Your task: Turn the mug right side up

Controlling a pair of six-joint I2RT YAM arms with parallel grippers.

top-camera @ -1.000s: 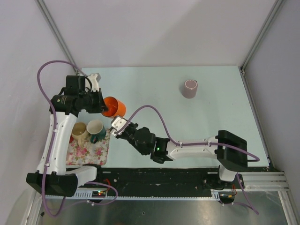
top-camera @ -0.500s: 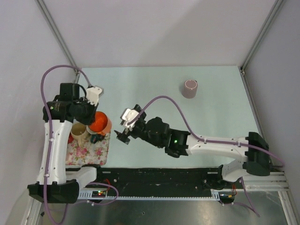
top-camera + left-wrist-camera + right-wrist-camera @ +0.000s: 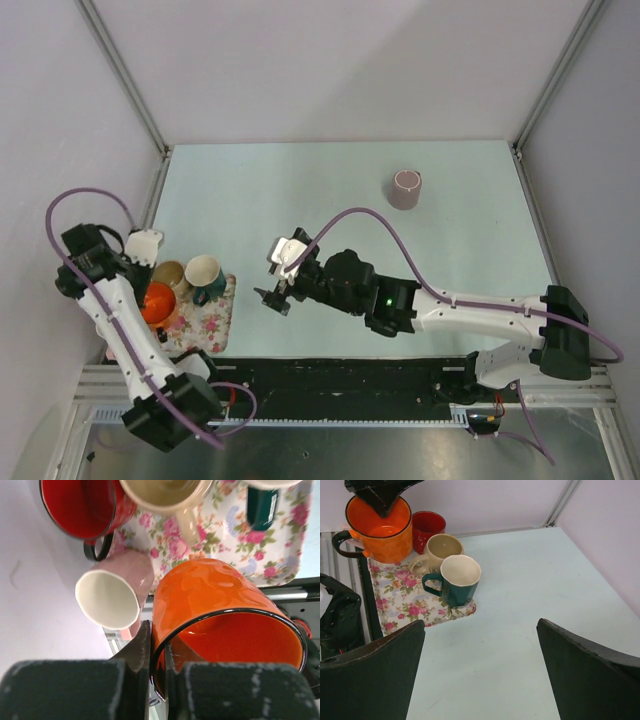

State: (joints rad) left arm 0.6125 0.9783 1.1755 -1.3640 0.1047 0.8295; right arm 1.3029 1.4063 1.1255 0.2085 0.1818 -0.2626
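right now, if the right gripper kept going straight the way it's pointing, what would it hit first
Probably the wall beyond the floral tray, as the right gripper seems nearly level. On a steeper line, the teal mug comes first. Depth is unclear.

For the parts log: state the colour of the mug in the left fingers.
The mug is orange with a black rim; the left wrist view shows it best.

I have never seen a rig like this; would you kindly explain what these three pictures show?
Two robot arms, left and right, are bolted at a table's near edge. One picture looks down from above; the other two come from cameras on each wrist. The left arm's fingers pinch the rim of an orange mug, opening up, at a flowered mat with a red mug, a cream mug and a green mug. The right arm's fingers are open and empty. A mauve mug stands alone farther back.
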